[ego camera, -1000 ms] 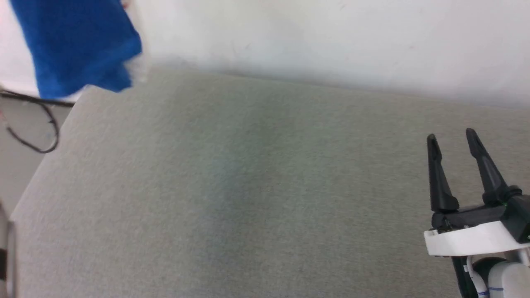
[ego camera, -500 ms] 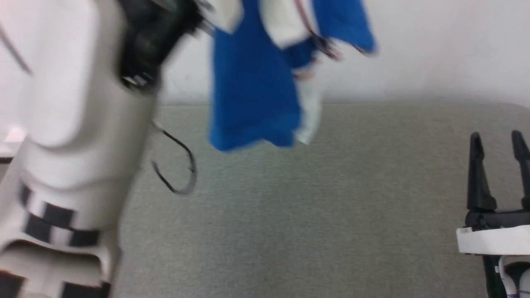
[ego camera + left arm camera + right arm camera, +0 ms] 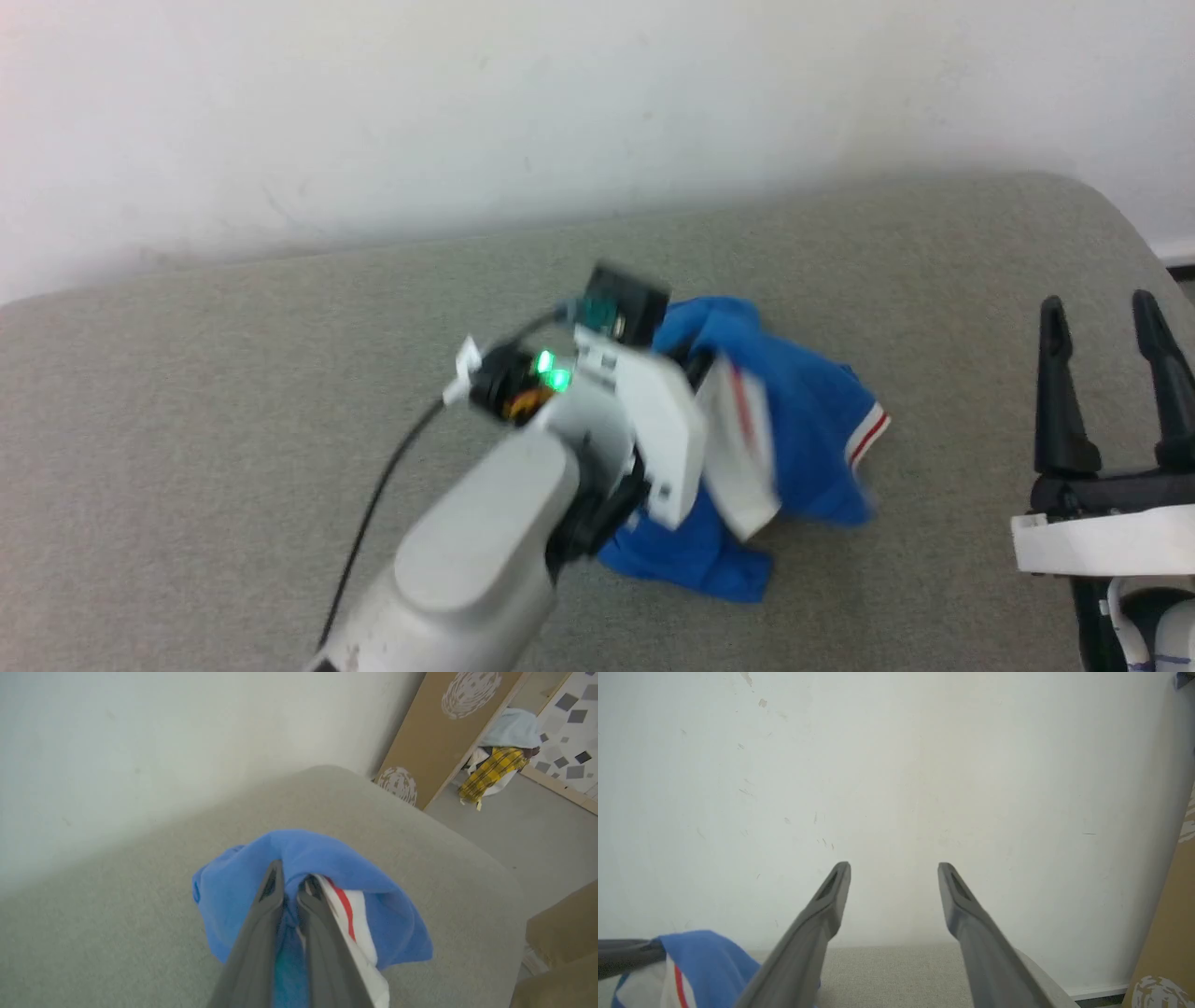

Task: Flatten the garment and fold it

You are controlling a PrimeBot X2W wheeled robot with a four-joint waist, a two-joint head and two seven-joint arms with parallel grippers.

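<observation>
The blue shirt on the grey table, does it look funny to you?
Yes. The shirt sits bunched in a crumpled heap on the table, not flat, with a white piece flopped over the blue. The left gripper is pinched shut on a fold.

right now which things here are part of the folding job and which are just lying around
For the job:
- shirt, bunched on the table
- left hand, shut on the shirt
- right hand, open, off to the side

Just lying about:
- heap of clothes on the floor
- brown board beyond the table's end
</observation>
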